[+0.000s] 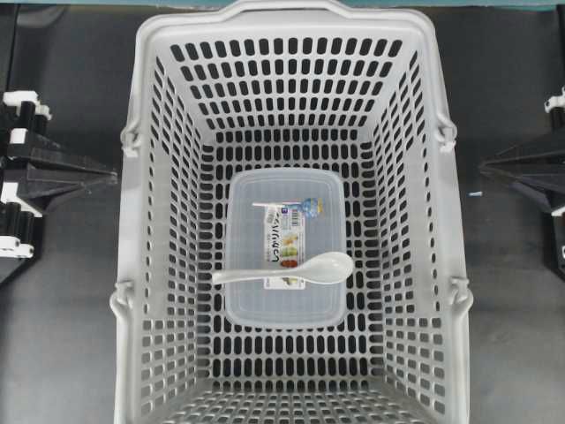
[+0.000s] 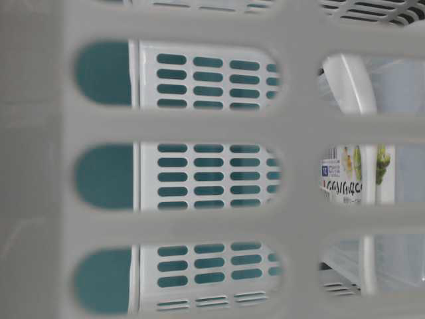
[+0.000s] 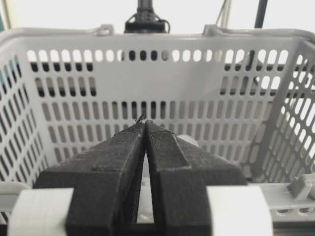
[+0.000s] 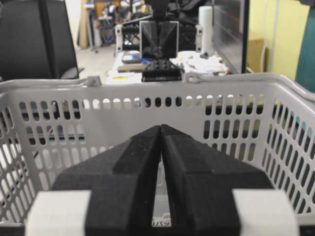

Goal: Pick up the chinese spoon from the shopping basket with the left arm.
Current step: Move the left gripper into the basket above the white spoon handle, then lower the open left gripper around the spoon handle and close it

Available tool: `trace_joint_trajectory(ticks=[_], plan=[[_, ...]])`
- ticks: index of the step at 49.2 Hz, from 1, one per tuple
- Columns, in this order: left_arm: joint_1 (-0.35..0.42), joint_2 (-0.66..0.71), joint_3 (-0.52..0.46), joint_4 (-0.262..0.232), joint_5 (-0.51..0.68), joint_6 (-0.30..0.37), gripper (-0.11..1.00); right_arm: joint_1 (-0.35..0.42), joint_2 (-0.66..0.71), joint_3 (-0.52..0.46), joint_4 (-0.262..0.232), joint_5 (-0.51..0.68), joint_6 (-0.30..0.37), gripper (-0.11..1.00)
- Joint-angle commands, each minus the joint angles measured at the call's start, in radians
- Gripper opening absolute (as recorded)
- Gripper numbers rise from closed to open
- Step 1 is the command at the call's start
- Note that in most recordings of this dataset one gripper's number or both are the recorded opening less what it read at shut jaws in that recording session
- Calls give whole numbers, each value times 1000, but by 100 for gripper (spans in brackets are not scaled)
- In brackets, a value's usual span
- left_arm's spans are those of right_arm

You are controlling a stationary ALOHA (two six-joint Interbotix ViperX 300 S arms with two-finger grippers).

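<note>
Reaching down with its fingers [image 3: 120, 157] pressed together, the left gripper [image 3: 144, 129] could nudge the chinese spoon [image 1: 291, 270] off the slick clear container [image 1: 284, 305] inside the shopping basket [image 1: 159, 221].

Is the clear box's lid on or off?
On: the clear box shows its lid seated, and the chinese spoon rests on top.

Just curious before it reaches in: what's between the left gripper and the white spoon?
Overhead, the basket's slotted wall stands between the left gripper and the spoon.
</note>
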Motion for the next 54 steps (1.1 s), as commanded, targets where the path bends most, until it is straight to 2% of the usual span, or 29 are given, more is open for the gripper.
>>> trace_joint_trajectory(ticks=[1,5,11,23,30,38,47,54], plan=[[-28,14,-80,40,81,-38,6,3,6,-20,2,-15,12,0],[-41,49,-172,40,249,-101,0,0,-2,-20,12,-15,14,0],[-69,132,-307,41,453,-156,0,-6,-6,-20,15,-15,15,0],[-146,382,-532,41,673,-161,0,-15,-6,-20,15,-5,17,0],[-155,534,-644,40,792,-163,0,-15,-6,-20,17,-5,18,0],[-155,689,-776,41,979,-160,0,-15,-6,-20,20,-2,17,0],[-156,792,-844,41,1012,-161,0,-15,-8,-18,20,0,18,0],[-155,836,-845,41,1012,-167,0,-15,-8,-18,20,0,18,0]])
